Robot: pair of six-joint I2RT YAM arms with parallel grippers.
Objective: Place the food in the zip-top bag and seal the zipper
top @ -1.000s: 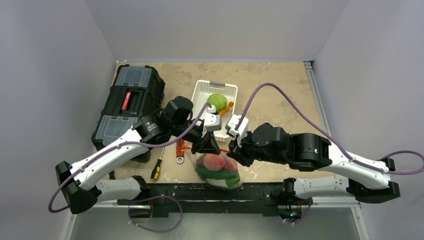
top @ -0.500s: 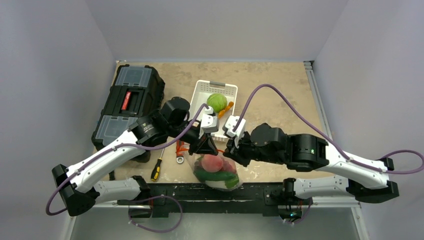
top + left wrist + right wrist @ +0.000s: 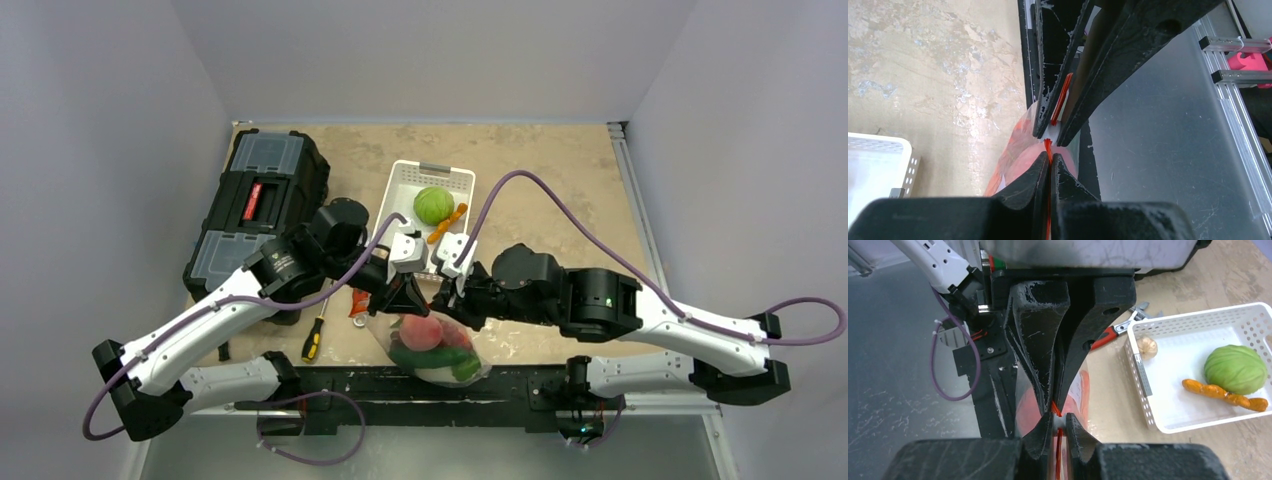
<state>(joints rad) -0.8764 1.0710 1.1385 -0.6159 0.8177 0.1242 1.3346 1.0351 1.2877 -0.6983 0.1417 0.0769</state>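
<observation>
The zip-top bag [image 3: 432,372] hangs at the bottom middle of the top view. It is soft and floppy, with a peach [image 3: 424,330] and a cucumber [image 3: 438,357] inside. It looks light but will sag, so the firmer zipper [image 3: 1061,99] is the best place to hold. Just above the bag, the left claw [image 3: 1049,159] and the right claw [image 3: 1059,419] both pinch that red strip tight, tip to tip. Farther up, a cabbage [image 3: 433,205] and a twisted breadstick lie in the white tray [image 3: 432,168].

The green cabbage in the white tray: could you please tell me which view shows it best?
The right wrist view: the green cabbage sits large and unobstructed in the white tray. Top external shows it small; left wrist shows only a tray corner.
</observation>
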